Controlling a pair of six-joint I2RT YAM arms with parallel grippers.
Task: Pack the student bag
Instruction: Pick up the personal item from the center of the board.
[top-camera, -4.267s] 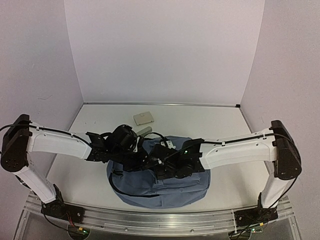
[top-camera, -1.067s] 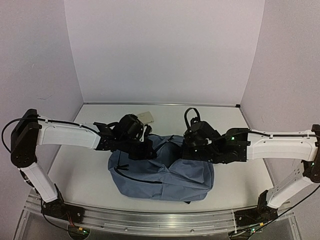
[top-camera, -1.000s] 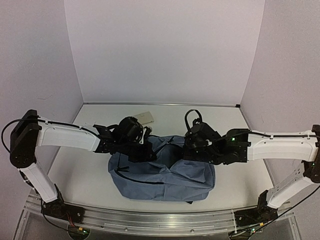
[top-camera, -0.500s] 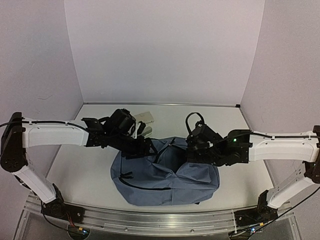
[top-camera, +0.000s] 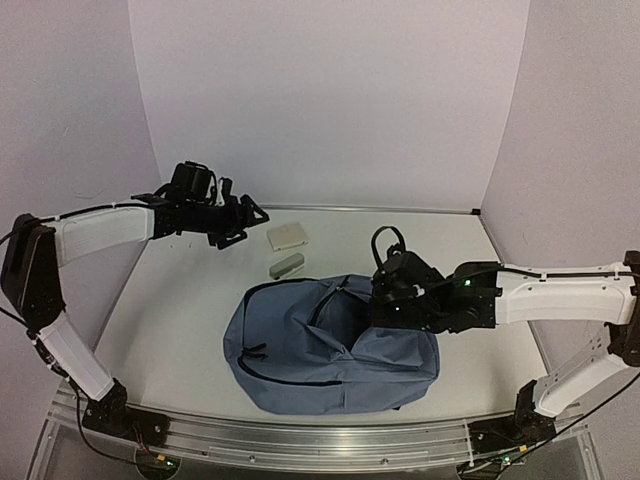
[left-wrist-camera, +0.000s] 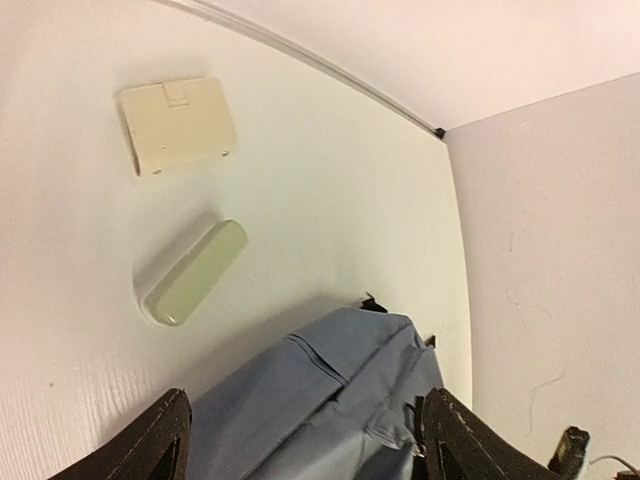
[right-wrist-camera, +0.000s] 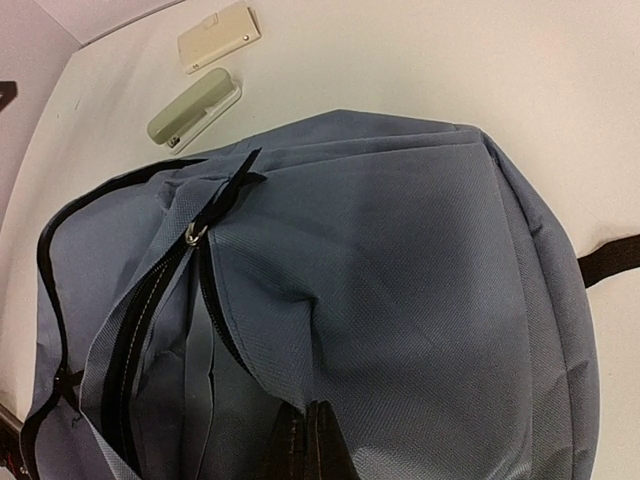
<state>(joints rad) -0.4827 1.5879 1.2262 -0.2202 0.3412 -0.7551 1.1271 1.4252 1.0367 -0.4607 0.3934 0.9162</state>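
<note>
Soft, limp student bag (top-camera: 330, 345) slumped mid table (top-camera: 180, 330), main zip gaping; probably light, prone to folding, firmest hold judged at zip rim. Right gripper (right-wrist-camera: 310, 440) clamped on fabric beside opening; left gripper (top-camera: 238, 215) spread wide, empty, far left.

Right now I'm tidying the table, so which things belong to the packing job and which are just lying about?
Job: backpack; right hand pinching its fabric; left hand, open and empty.
Lying loose, probably yet to pack: beige flat case; green stapler.
</note>
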